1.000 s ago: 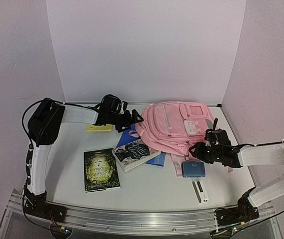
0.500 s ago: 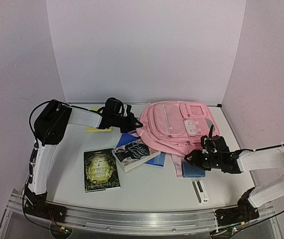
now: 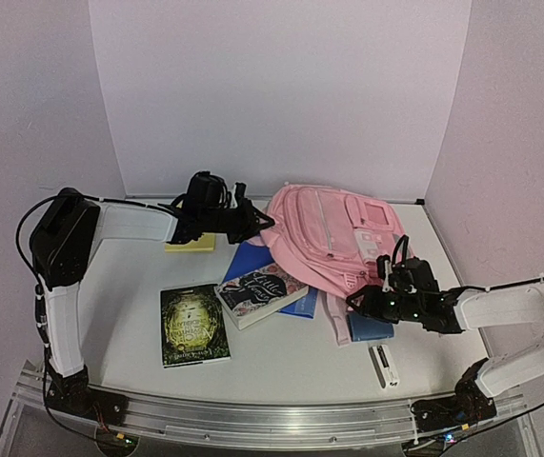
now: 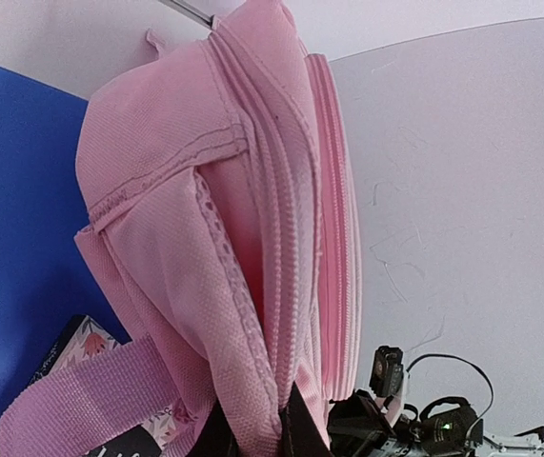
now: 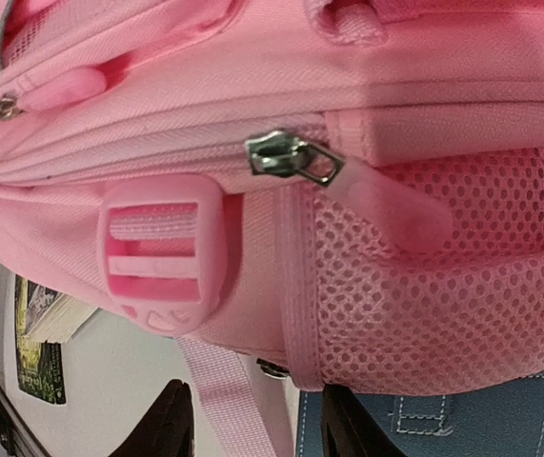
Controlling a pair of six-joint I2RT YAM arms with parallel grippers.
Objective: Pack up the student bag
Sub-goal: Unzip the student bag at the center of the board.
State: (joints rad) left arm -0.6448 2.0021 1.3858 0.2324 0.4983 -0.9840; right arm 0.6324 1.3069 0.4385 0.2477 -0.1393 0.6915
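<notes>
The student bag (image 3: 333, 238) is a large pink backpack lying front-up at the back right of the table. My left gripper (image 3: 255, 227) is shut on the bag's left edge and holds that side raised. In the left wrist view, the dark fingers of my left gripper (image 4: 255, 428) pinch a fold of the student bag (image 4: 252, 209) beside a zip seam. My right gripper (image 3: 357, 303) is at the bag's near corner. Seen from the right wrist, my right gripper (image 5: 257, 428) stands open, with a pink strap (image 5: 219, 400) between its fingers, just below the bag's buckle (image 5: 162, 252) and mesh pocket (image 5: 443, 286).
A green book (image 3: 193, 326) lies front left. A floral book (image 3: 257, 293) rests on a blue book (image 3: 298, 305) beside the bag. Yellow notes (image 3: 190, 244) lie under the left arm. A blue pouch (image 3: 372, 328) and a small white item (image 3: 383, 365) lie near the right gripper.
My left gripper has shut on the bag's left edge and lifted it. My right gripper has moved left to the bag's near corner and narrowed slightly.
</notes>
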